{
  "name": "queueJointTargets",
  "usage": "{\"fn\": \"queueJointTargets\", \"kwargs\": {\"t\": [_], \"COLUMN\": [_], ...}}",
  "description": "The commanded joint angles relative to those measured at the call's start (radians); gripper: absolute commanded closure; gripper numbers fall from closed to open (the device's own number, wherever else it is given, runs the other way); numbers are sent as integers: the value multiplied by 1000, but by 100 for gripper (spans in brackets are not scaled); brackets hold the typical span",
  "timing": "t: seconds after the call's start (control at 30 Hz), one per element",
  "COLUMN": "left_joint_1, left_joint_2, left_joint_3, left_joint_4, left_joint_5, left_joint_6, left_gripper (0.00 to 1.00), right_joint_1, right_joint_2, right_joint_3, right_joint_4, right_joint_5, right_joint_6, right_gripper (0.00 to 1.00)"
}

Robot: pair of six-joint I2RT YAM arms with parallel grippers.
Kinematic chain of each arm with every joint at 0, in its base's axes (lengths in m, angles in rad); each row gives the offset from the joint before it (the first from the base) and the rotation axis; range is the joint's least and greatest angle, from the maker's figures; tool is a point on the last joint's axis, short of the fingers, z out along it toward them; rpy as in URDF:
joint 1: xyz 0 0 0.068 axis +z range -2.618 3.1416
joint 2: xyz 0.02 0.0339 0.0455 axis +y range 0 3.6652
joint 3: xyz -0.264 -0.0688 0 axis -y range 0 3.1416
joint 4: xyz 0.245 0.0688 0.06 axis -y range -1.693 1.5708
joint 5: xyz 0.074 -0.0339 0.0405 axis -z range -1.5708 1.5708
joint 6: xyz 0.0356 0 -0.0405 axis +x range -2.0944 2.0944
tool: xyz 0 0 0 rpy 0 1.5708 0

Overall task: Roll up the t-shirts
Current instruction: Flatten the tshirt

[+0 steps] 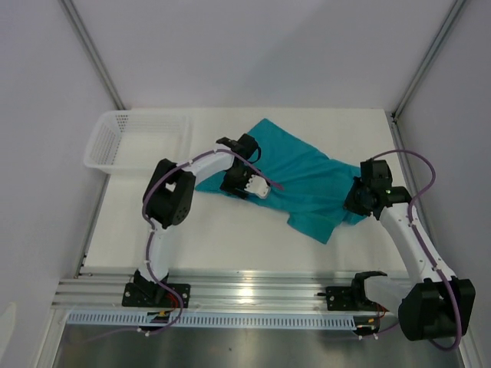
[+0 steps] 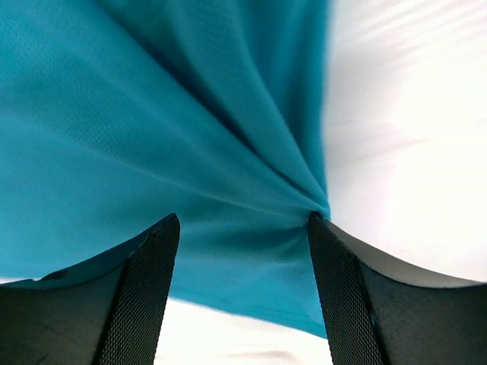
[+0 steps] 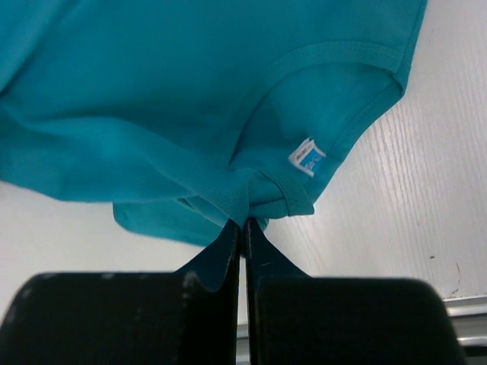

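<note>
Teal t-shirt (image 1: 299, 180): spread out but crumpled on the white table (image 1: 230, 238), in the middle and to the right, its left end close beside the white mesh basket (image 1: 103, 146).
Left gripper (image 2: 243, 228): fingers wide apart, down on the cloth near one edge, with cloth bunched between them (no pinch to be seen).
Right gripper (image 3: 243, 224): fingers squeezed together on the neck band, just beside the label.
Done so far: nothing rolled; not even laid flat, by the look of it.
Left to do: smoothing out, folding in, then rolling up.
Label (image 3: 307, 157): small, white, with blue marks; too tiny to read.
Other writing: none to be seen.
</note>
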Motion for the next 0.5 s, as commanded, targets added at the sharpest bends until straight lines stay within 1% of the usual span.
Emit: {"fn": "queueJointTargets", "kwargs": {"t": [0.0, 0.03, 0.07, 0.1, 0.13, 0.17, 0.2, 0.23, 0.3, 0.33, 0.37, 0.4, 0.43, 0.47], "left_joint_1": [17, 23, 33, 56, 69, 103, 120, 134, 165, 171, 175, 178, 178, 182], "left_joint_2": [-136, -172, -214, -302, -344, -384, -460, -491, -568, -585, -599, -607, -617, -622], "left_joint_3": [-101, -121, -159, -197, -225, -238, -251, -296, -343, -430, -469, -533, -598, -630], "left_joint_4": [-84, -73, -49, 8, 36, 63, 89, 129, 171, 207, 223, 238, 276, 309], "left_joint_5": [191, 225, 295, 326, 370, 381, 383, 371, 294, 262, 187, 159, 130, 106], "left_joint_6": [-128, -154, -220, -261, -339, -376, -407, -430, -408, -357, -331, -305, -245, -211], "left_gripper": [28, 28, 27, 26, 24, 23, 23, 22, 22, 22, 22, 22, 23, 23], "right_joint_1": [-44, -58, -69, -87, -92, -92, -92, -121, -124, -127, -127, -127, -129, -129], "right_joint_2": [25, 32, 49, 60, 74, 101, 117, 129, 153, 160, 164, 163, 161, 160], "right_joint_3": [-11, -12, -15, -19, -23, -25, -25, -25, -29, -31, -31, -32, -34, -35], "right_joint_4": [86, 93, 110, 121, 147, 156, 162, 175, 190, 199, 204, 205, 212, 215], "right_joint_5": [-23, -29, -35, -40, -50, -75, -84, -89, -104, -107, -109, -113, -116, -120], "right_joint_6": [-37, -43, -51, -62, -66, -70, -74, -77, -79, -80, -80, -80, -80, -79], "right_gripper": [100, 100, 100, 100, 100, 100, 100, 100, 100, 100, 100, 100, 100, 100]}}
